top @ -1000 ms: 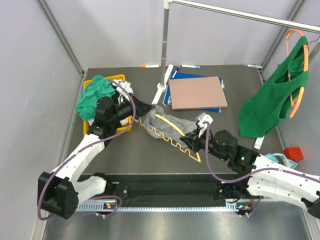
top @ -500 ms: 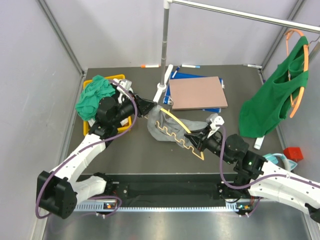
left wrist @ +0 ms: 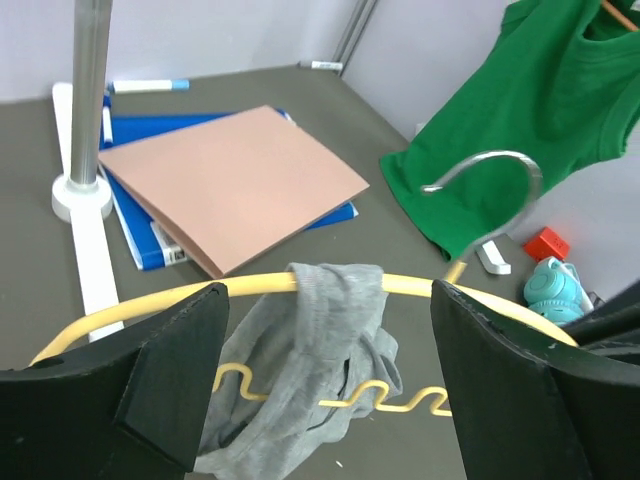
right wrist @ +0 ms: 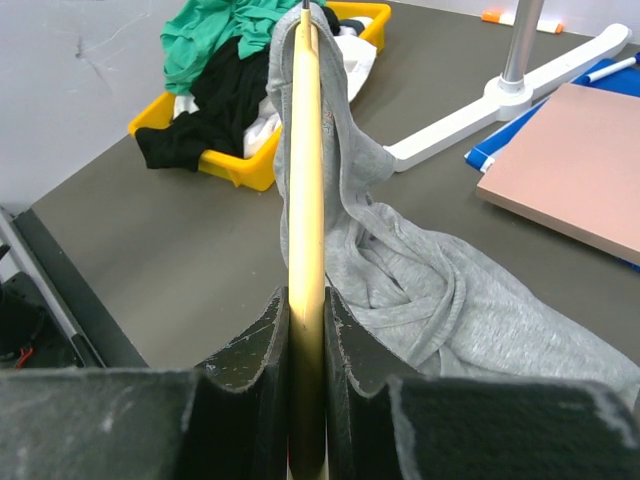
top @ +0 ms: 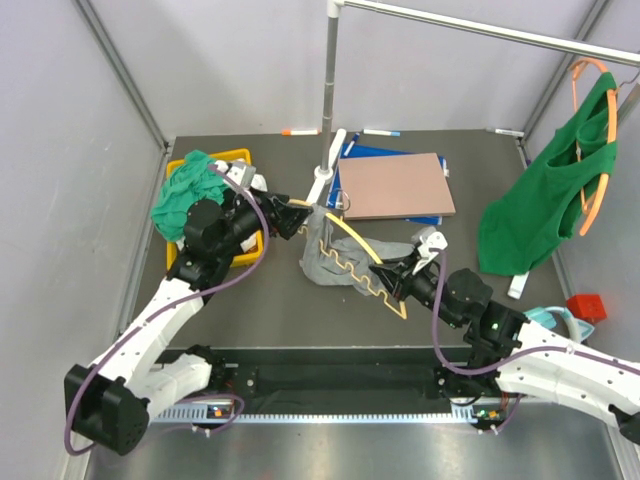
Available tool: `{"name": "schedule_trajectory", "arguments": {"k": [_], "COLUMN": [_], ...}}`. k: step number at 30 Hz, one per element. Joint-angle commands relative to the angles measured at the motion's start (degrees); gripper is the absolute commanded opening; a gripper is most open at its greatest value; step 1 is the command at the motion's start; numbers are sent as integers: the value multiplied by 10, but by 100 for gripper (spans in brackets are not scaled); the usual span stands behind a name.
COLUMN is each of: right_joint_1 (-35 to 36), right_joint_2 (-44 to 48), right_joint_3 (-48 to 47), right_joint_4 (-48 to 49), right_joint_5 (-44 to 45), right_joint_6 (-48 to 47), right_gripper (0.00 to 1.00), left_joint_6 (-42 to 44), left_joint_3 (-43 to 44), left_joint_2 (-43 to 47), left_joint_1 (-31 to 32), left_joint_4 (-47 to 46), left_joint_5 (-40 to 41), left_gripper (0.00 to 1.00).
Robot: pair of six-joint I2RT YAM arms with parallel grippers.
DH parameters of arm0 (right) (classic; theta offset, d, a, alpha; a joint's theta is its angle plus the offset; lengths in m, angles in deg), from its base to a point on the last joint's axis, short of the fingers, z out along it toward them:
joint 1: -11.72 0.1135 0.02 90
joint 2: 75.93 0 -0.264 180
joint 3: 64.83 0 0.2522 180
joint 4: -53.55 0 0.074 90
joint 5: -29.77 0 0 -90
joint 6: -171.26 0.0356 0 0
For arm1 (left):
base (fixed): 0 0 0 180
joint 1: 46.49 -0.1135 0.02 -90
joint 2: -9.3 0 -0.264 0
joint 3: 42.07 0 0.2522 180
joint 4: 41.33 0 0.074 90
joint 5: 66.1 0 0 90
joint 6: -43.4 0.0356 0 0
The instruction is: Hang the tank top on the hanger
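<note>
**Tank top half on: 1 side draped, other side to go**

- Right gripper (right wrist: 307, 325), nearest the base edge: jaws pinched shut on the end of the hanger (right wrist: 306, 200), holding it edge-on. In the top view the right gripper (top: 392, 273) sits at the hanger's near end.
- The hanger (top: 352, 236) runs diagonally from there toward the left arm. From the left wrist view it looks raised off the table (top: 250, 300), with the hook (left wrist: 495, 165) standing up on the right.
- The tank top (left wrist: 322, 340) has 1 narrow part looped over the hanger's top bar (left wrist: 405, 285). The rest hangs down bunched through the wavy lower bar. In the right wrist view the tank top (right wrist: 400, 270) trails in a heap onto the table. In the top view it shows as a grey clump (top: 322, 268) under and beside the hanger.
- Left gripper (left wrist: 328, 300): jaws wide apart, straddling the bar and the draped fabric, gripping nothing. In the top view the left gripper (top: 298, 215) is at the hanger's far end.
- Farther back: yellow bin (top: 240, 155) of clothes, brown board (top: 395, 185) on blue folders, rail stand (top: 318, 185), green top (top: 545, 200) on the orange hanger (top: 598, 190).

Step, as judged: 1st shoulder seated, 2nd shoulder not yet on.

Next move probably calls for the left gripper to find the loose strap in the heap, pinch only that layer and draw it over the hook-side arm. Meanwhile the right grip has to hold the hanger steady. Which fold is the strap cannot be told from here.
</note>
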Motion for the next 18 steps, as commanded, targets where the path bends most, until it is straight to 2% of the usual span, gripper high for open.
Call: {"name": "schedule_trajectory", "arguments": {"k": [1, 8, 18], "right_joint_1": [7, 7, 7], "right_joint_2": [-15, -52, -83], "right_joint_3": [-5, -5, -9], "right_joint_4": [91, 132, 164], "right_joint_5": [17, 4, -27], "right_joint_6": [10, 19, 31], "right_gripper": [0, 0, 0], "left_joint_6": [45, 109, 126], "left_joint_3": [-17, 4, -2], "left_joint_2": [27, 7, -18], "left_joint_1": [20, 118, 145], "left_joint_4": [-42, -38, -78], "left_joint_5": [-19, 23, 66], "left_gripper": [84, 85, 84]}}
